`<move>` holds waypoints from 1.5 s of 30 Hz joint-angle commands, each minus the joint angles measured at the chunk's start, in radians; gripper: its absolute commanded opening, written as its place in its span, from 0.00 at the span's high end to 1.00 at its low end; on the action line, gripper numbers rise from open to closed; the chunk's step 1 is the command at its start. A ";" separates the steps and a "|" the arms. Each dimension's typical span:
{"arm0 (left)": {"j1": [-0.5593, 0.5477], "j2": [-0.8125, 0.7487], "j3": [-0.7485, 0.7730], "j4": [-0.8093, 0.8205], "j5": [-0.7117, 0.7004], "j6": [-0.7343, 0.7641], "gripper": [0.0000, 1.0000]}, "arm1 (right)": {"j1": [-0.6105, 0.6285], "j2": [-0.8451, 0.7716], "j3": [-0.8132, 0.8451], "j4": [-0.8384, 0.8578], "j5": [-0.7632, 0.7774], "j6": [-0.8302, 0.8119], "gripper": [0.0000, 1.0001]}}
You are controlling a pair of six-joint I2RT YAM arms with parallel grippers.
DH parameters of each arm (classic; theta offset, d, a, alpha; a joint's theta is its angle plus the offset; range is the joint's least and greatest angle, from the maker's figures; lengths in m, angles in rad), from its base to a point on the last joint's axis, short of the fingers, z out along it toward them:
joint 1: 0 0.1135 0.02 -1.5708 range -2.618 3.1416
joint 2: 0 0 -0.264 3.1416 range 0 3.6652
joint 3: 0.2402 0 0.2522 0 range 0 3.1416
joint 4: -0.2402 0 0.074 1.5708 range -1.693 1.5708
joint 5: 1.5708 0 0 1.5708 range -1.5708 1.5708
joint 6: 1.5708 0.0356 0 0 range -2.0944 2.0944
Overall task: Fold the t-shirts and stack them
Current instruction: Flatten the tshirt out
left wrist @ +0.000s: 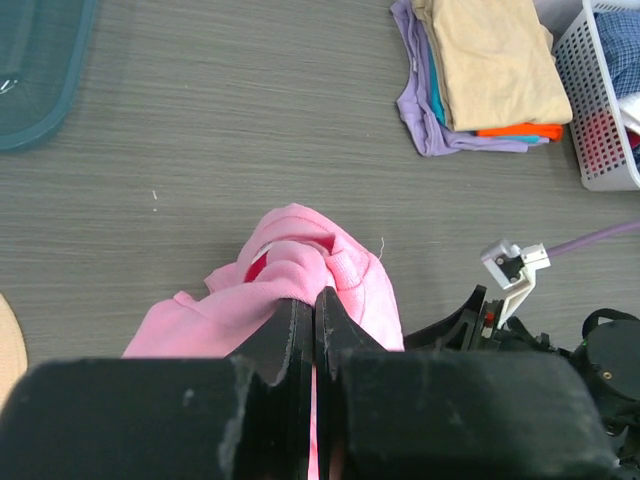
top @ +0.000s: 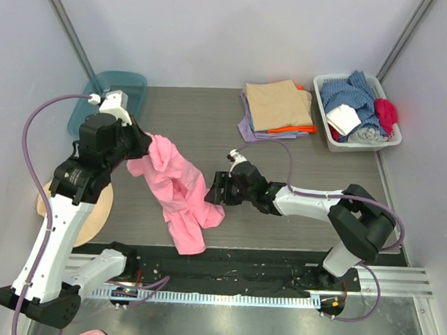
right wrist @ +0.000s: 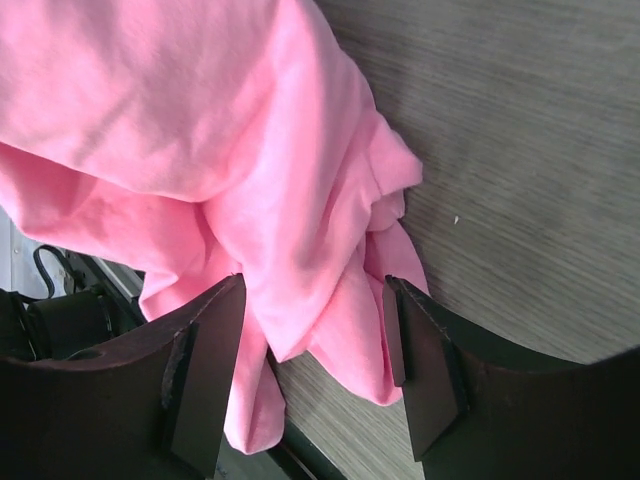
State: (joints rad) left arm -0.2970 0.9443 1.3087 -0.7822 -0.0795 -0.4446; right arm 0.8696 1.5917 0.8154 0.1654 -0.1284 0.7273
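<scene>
From above: pink t-shirt (top: pixel 178 195) crumpled and unfolded, strung from upper left to lower right across the middle of the grey table (top: pixel 320 180), top end lifted off the surface and pinched in the left gripper (top: pixel 140 150), lower end lying at the table's near edge. Right gripper (top: pixel 212 191) low at the cloth's right flank, touching or just beside it, hard to tell from here. At the far edge, well apart, a stack of folded t-shirts (top: pixel 279 107), tan on top, orange and lilac beneath, just left of a white basket (top: pixel 363 147) filled with blue, white and red cloth. Teal plastic bin (top: pixel 111 94) in the far left corner; round tan cap (top: pixel 97 213) partly hidden under the left arm. From the left wrist: fingers (left wrist: pixel 290 330) pressed together, a fold of pink cloth clamped between them, the rest bunched below over the table. From the right wrist: jaws apart, pads (right wrist: pixel 190 380) on either side of a hanging pink fold, cloth between them but not squeezed.
</scene>
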 commanded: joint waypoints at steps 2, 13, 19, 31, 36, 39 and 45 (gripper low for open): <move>-0.002 -0.022 0.011 0.015 -0.014 0.021 1.00 | 0.019 0.028 0.024 0.075 0.013 0.046 0.36; -0.002 -0.038 0.004 0.009 -0.017 0.021 1.00 | 0.026 0.082 0.007 0.118 0.012 0.061 0.43; -0.002 -0.042 0.001 0.004 -0.022 0.023 1.00 | 0.026 0.102 -0.002 0.128 0.023 0.066 0.46; -0.001 -0.042 0.000 0.005 -0.017 0.020 1.00 | 0.025 0.137 -0.012 0.154 0.009 0.069 0.55; -0.002 -0.052 -0.002 -0.005 -0.025 0.024 1.00 | 0.025 0.159 -0.009 0.174 -0.013 0.078 0.72; -0.002 -0.056 -0.003 -0.012 -0.032 0.027 1.00 | 0.025 0.151 -0.007 0.178 -0.014 0.075 0.95; -0.002 -0.062 -0.008 -0.020 -0.032 0.032 1.00 | 0.026 -0.006 0.045 -0.021 0.093 -0.023 0.99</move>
State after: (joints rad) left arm -0.2970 0.8997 1.2987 -0.8150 -0.0982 -0.4355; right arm 0.8894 1.7351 0.8093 0.2573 -0.1215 0.7799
